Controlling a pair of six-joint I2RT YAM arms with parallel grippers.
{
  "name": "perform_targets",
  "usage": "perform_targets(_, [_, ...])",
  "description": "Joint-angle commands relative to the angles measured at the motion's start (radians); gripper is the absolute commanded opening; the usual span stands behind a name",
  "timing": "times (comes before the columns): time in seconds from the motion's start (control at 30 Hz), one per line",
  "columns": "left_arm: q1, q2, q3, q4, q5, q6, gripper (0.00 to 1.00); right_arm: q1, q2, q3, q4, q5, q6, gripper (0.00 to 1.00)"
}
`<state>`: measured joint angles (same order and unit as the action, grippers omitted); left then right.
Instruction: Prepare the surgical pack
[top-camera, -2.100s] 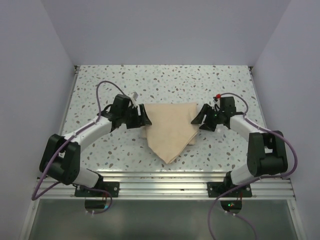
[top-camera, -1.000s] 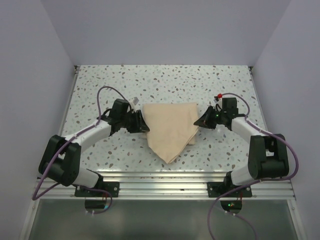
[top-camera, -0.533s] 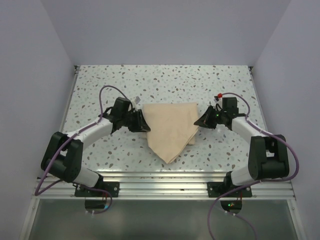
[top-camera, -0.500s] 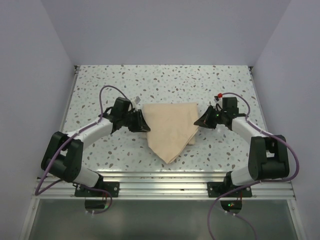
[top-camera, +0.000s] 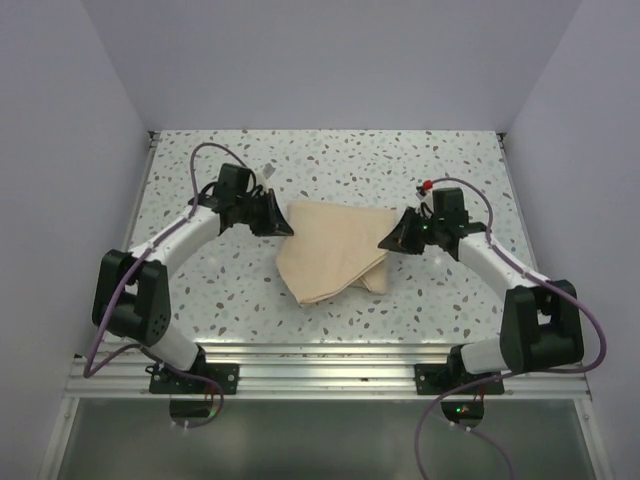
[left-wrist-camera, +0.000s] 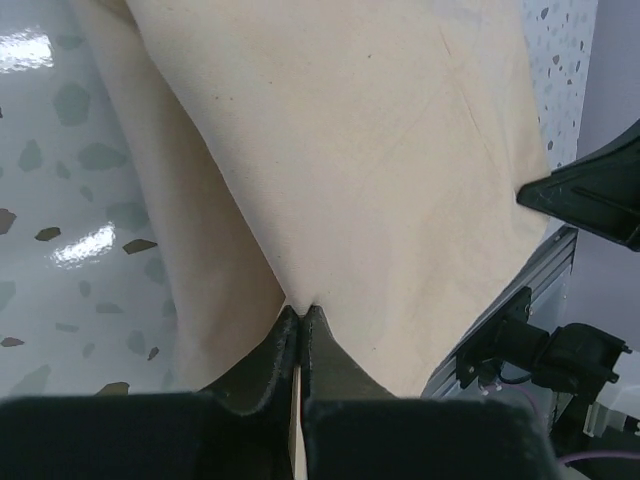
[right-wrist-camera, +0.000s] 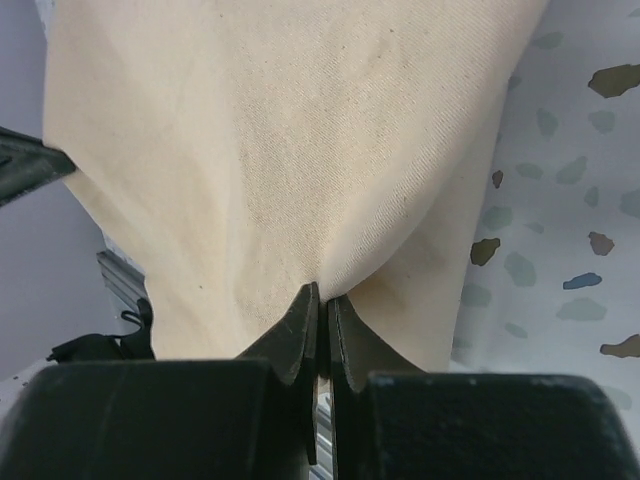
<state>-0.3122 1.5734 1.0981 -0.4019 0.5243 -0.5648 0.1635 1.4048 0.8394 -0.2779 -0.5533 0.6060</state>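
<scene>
On the speckled white tabletop (top-camera: 330, 160), the large plain beige cloth sheet (top-camera: 330, 255) lies centred, tapering toward the arms. The left gripper (left-wrist-camera: 302, 315) and right gripper (right-wrist-camera: 322, 298) each pinch one side edge, jaws narrowed onto fabric. Folding seems in hand; next, both edges probably need carrying evenly together.

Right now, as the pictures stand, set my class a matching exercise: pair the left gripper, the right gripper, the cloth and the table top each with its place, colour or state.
Things:
1 left gripper
2 right gripper
3 cloth
4 table top

Descriptions:
a white with grey speckles
b shut on the cloth's right edge
c plain beige, folded
d shut on the cloth's left edge

Pairs: 1-d; 2-b; 3-c; 4-a
</scene>
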Motion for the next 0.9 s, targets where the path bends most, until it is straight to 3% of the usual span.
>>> perform_targets(0.0, [0.027,0.031,0.063,-0.089,0.042,0.071,0.0,0.045,-0.03,0.03,-0.057,0.041,0.018,0.0])
perform_targets(0.47, [0.038,0.04,-0.062,-0.12,-0.001,0.166,0.0,0.129,-0.076,-0.193,-0.032,0.154,0.126,0.0])
perform_targets(0.73, [0.038,0.048,-0.159,-0.074,-0.101,0.19,0.0,0.159,-0.017,-0.229,-0.04,0.246,0.123,0.0])
perform_targets(0.87, [0.038,0.054,-0.17,-0.052,-0.095,0.194,0.0,0.159,-0.017,-0.23,-0.05,0.266,0.109,0.05])
